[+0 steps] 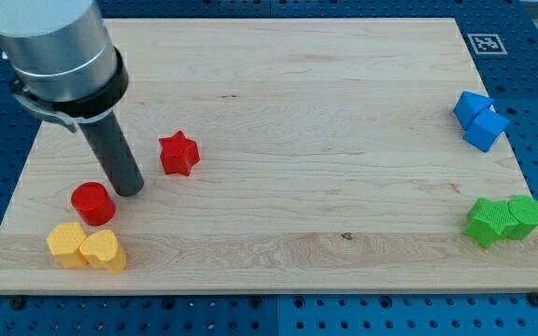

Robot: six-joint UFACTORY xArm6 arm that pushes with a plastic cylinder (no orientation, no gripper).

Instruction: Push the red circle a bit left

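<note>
Squat red circle (92, 203), flat-topped; upright

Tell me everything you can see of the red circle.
The red circle is a short, solid-looking cylinder with a flat round top, plain bright red, matte like painted wood or plastic. It stands upright on the wooden board near the view's lower left. My tip sits just to its right, very close; whether they touch cannot be told. The red star lies further up and right, apart from it. Two yellow blocks sit just below it, close but apparently not touching.
</note>
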